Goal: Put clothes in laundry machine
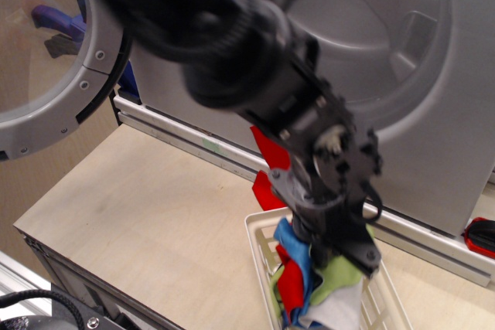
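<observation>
My gripper [339, 254] hangs over the white slatted basket [260, 239] at the lower right, its arm blurred by motion. It is shut on a bundle of clothes: blue [289, 236], red [292, 282], lime green [337, 274] and light grey [332, 311] pieces hang from it, partly above the basket rim. The fingertips are buried in the cloth. The silver-grey laundry machine [387, 52] stands right behind, its wide drum opening facing me. Its round door [58, 90] is swung open at the left.
A red cloth-like piece [268, 161] hangs at the machine's lower ledge behind the arm. A red and black object [480, 236] lies at the right edge. The light wooden tabletop [147, 214] stretches left of the basket.
</observation>
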`<action>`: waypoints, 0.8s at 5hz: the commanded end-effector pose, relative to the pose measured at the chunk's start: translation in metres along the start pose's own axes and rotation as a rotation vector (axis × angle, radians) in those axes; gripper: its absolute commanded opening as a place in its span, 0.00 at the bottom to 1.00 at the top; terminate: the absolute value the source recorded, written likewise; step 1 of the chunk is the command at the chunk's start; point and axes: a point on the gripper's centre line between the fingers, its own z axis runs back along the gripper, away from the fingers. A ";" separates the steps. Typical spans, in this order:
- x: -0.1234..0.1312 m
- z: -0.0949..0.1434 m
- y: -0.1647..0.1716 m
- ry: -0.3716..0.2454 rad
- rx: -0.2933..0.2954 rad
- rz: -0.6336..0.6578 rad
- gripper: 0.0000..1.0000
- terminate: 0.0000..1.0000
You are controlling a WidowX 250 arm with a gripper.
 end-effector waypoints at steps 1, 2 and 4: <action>0.008 0.068 0.038 -0.161 0.012 0.099 0.00 0.00; 0.018 0.097 0.070 -0.263 0.006 0.135 0.00 0.00; 0.057 0.128 0.107 -0.399 -0.007 0.239 0.00 0.00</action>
